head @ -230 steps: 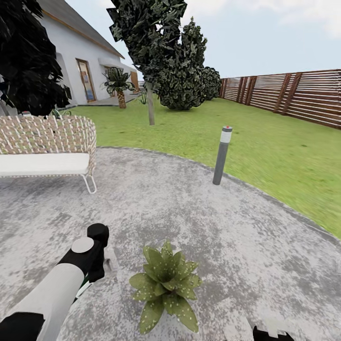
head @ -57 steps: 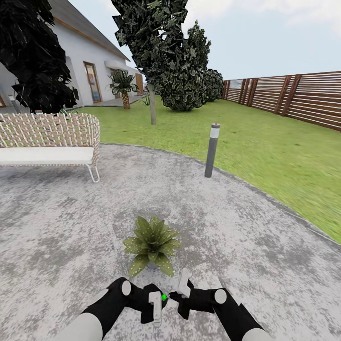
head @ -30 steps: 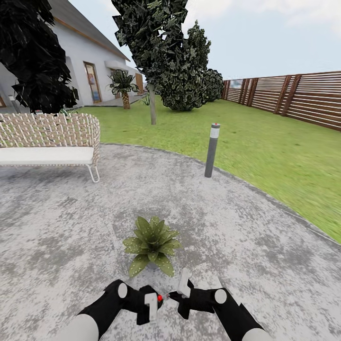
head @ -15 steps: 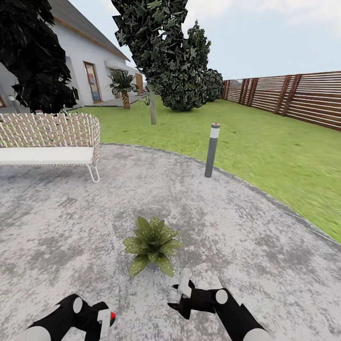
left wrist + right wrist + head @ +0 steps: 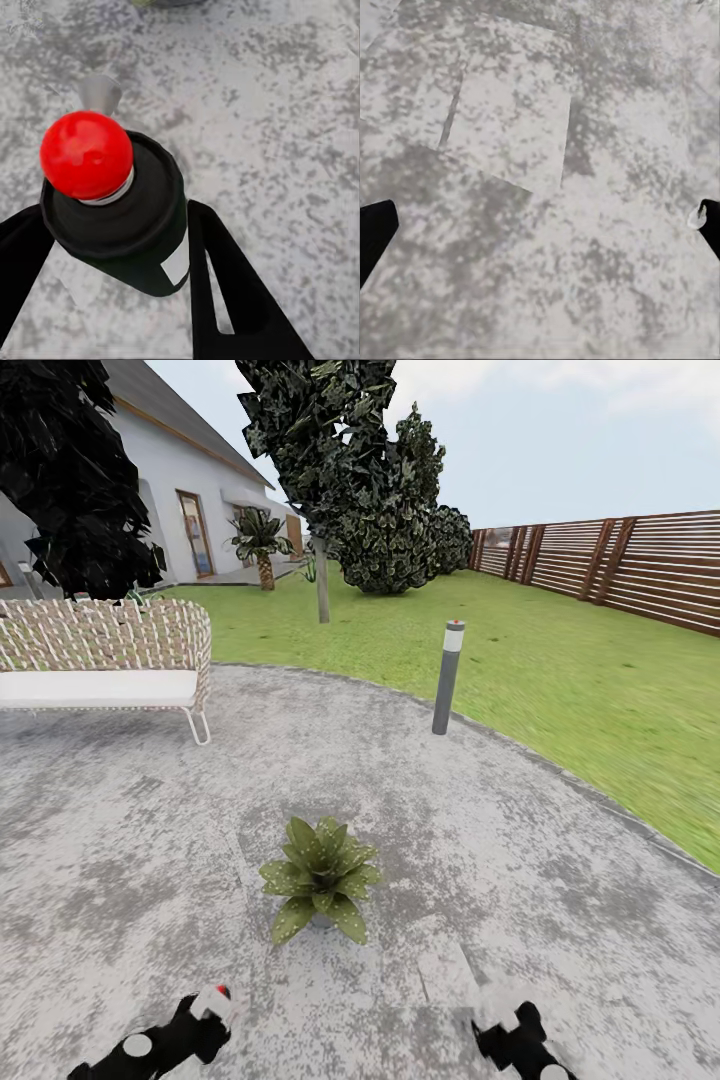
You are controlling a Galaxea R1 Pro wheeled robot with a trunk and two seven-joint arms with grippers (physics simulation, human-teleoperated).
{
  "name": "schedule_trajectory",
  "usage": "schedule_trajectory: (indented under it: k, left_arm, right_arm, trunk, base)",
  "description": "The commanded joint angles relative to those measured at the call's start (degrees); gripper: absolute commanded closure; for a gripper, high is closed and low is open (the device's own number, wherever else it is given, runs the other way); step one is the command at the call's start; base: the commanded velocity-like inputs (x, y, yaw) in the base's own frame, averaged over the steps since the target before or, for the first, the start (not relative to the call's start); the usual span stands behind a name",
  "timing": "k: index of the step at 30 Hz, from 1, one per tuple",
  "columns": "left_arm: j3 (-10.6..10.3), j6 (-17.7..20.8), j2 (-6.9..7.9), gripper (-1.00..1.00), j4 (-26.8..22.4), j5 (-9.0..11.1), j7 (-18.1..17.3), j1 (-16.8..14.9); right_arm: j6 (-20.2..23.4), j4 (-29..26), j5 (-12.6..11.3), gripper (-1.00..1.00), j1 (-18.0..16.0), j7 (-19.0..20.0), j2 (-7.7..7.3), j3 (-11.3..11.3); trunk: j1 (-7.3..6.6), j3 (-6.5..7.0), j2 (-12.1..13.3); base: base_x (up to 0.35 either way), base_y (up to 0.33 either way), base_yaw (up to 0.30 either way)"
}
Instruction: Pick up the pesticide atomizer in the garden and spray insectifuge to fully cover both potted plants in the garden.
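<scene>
Left gripper [image 5: 120, 247] clamps the atomizer [image 5: 112, 206]; right gripper [image 5: 540, 225] gapes empty. Best aim the nozzle squarely over the plant [image 5: 320, 877], lower centre.

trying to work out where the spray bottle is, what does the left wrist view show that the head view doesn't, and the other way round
Left wrist view: close up, the dark green cylindrical atomizer bottle with its red ball top, clamped between the left claw's two black fingers.

Head view: the low green speckled-leaf potted plant, the grey bollard lamp, the woven wicker bench, the lawn, the brown slatted wooden fence and the right claw.

Both: the grey speckled patio, and the atomizer's red top, small at the head view's lower edge.
</scene>
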Motion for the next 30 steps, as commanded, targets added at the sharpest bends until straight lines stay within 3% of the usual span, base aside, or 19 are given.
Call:
schedule_trajectory:
  k: [1,4,5,6,8,11,16,22,26,30]
  left_arm:
    - [-0.3,-0.4,0.02,1.00,0.4,1.9,3.3,0.4]
    - [-0.3,-0.5,-0.07,1.00,1.6,6.9,13.4,1.4]
    - [-0.3,-1.1,-0.17,1.00,2.2,8.6,15.9,1.6]
    - [-0.3,-3.1,-0.25,1.00,3.3,11.7,18.6,1.8]
    - [-0.3,-5.5,-0.30,1.00,4.4,16.4,20.7,1.9]
    - [-0.3,-7.5,-0.05,1.00,5.8,22.2,22.4,2.9]
    - [-0.3,-8.3,0.14,1.00,6.3,23.9,22.8,4.6]
    - [-0.3,-8.4,0.20,1.00,6.4,24.1,22.9,5.3]
    - [-0.4,-8.4,0.21,1.00,6.4,24.1,22.9,5.3]
    - [-0.3,-8.4,0.17,1.00,6.4,24.1,22.9,5.3]
  right_arm:
    - [-0.9,0.7,-0.4,-1.00,0.0,-3.2,-0.21,-0.8]
    - [-4.7,1.7,-5.1,-1.00,0.8,-9.2,-0.47,-1.3]
    - [-5.7,1.9,-7.6,-1.00,1.1,-10.3,-0.51,-1.4]
    - [-6.5,2.0,-11.9,-1.00,1.4,-11.4,-0.55,-1.4]
    - [-7.0,2.1,-16.7,-1.00,1.7,-12.1,-0.61,-1.5]
    - [-7.4,2.1,-20.1,-1.00,2.2,-12.4,-0.72,-1.4]
    - [-7.4,2.1,-20.9,-1.00,2.3,-12.3,-0.63,-1.3]
    - [-7.4,2.2,-20.9,-1.00,2.3,-12.3,-0.40,-1.2]
    - [-7.1,3.3,-20.9,-1.00,2.4,-12.2,1.27,-1.2]
    - [-7.0,3.5,-20.9,-1.00,3.4,-12.1,1.98,-1.2]
  trunk:
    - [-0.01,-0.04,0.0]
    - [-0.01,-0.04,0.0]
    - [-0.01,-0.04,0.0]
    - [-0.01,-0.04,0.0]
    - [-0.01,-0.04,0.0]
    - [-0.01,-0.04,0.0]
    - [-0.01,-0.04,0.0]
    - [-0.01,-0.04,0.0]
    - [-0.01,-0.04,0.0]
    - [-0.01,-0.04,0.0]
  base:
    - [0.000,0.000,0.000]
    - [0.000,0.000,0.000]
    - [0.000,0.000,0.000]
    - [0.000,0.000,0.000]
    - [0.000,0.000,0.000]
    - [0.000,0.000,0.000]
    - [0.000,0.000,0.000]
    - [0.000,0.000,0.000]
    - [0.000,0.000,0.000]
    - [0.000,0.000,0.000]
